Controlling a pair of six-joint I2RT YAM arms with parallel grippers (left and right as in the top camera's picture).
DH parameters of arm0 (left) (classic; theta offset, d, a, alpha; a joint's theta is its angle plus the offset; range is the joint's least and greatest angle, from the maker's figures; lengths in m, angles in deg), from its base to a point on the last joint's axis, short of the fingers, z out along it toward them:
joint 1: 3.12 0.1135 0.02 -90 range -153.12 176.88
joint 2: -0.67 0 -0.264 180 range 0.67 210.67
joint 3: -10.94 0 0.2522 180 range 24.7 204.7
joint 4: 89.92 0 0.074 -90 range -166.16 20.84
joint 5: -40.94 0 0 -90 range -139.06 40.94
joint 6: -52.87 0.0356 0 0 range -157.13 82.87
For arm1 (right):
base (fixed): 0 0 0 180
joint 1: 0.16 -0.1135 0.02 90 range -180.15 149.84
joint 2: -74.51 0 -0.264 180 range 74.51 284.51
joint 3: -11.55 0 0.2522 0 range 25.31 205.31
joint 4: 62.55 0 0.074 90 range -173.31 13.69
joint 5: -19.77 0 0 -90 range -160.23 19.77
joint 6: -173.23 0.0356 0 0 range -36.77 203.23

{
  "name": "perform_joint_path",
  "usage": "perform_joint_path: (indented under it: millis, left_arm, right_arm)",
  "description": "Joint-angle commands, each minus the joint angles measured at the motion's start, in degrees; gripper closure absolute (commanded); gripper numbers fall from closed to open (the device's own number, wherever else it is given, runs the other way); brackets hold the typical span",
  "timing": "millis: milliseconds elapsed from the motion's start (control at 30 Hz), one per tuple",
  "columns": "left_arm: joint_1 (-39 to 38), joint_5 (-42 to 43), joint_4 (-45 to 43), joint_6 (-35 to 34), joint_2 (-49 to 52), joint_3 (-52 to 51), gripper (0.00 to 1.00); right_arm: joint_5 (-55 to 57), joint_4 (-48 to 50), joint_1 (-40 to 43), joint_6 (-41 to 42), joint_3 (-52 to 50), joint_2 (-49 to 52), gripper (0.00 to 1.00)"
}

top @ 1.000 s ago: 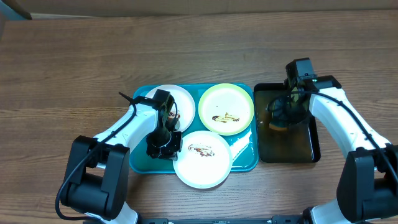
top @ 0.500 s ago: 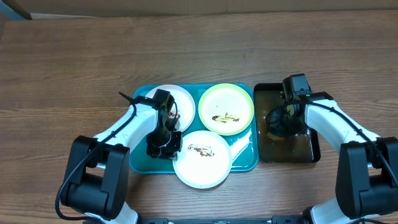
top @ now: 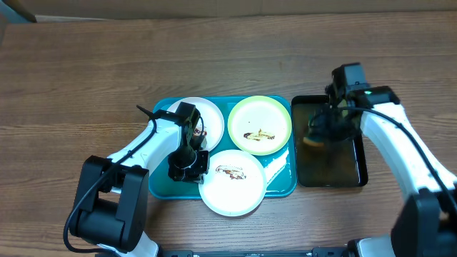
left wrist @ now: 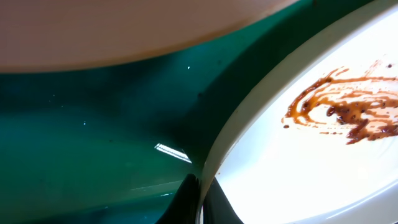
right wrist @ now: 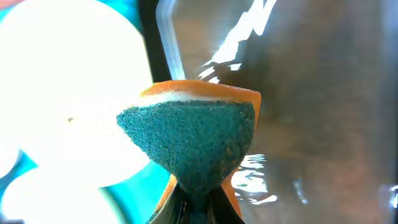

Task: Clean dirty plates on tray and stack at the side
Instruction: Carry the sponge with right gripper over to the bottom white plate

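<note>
The teal tray [top: 280, 187] holds three dirty plates: a white one [top: 212, 114] at the back left, a yellow-green one [top: 259, 125] at the back right, and a white one [top: 232, 187] at the front that overhangs the tray's front edge. My left gripper [top: 188, 168] is shut on the left rim of the front plate. In the left wrist view its fingers [left wrist: 200, 200] pinch that rim, and the plate's brown smear [left wrist: 345, 112] shows. My right gripper [top: 321, 132] is shut on an orange sponge with a teal scrub face [right wrist: 193, 140], held above the black tray [top: 335, 171].
The black tray holds shallow water [right wrist: 323, 93] and stands against the teal tray's right side. Bare wooden table [top: 86, 78] surrounds both trays. In the right wrist view the yellow-green plate [right wrist: 68, 93] lies to the left of the sponge.
My right arm moved up, raising the sponge over the black tray. My left arm and the plates have not moved.
</note>
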Motion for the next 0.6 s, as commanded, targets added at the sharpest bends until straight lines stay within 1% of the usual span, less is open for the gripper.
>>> perform_joint_path:
  millis: [0,100,200,367,567]
  left_arm:
    - [-0.4,-1.0,-0.7,-1.0,0.4,0.9,0.96]
    - [-0.4,-1.0,-1.0,-1.0,0.4,0.9,0.96]
    - [-0.4,-1.0,-1.6,-1.0,0.4,0.9,0.96]
    - [-0.4,-1.0,-1.8,-1.0,0.4,0.9,0.96]
    - [-0.4,-1.0,-1.8,-1.0,0.4,0.9,0.96]
  right_arm:
    - [-8.5,-1.9,-3.6,-2.6,1.3,-2.4,0.96]
    - [-10.3,-2.4,-8.9,-2.8,1.1,-2.4,0.96]
    - [-9.7,-1.1,-17.3,-1.8,1.1,-2.2,0.96]
    - [-7.8,2.8,-25.4,6.1,1.1,-0.6,0.96]
    - [-7.6,9.5,-31.5,14.7,0.9,2.8,0.96]
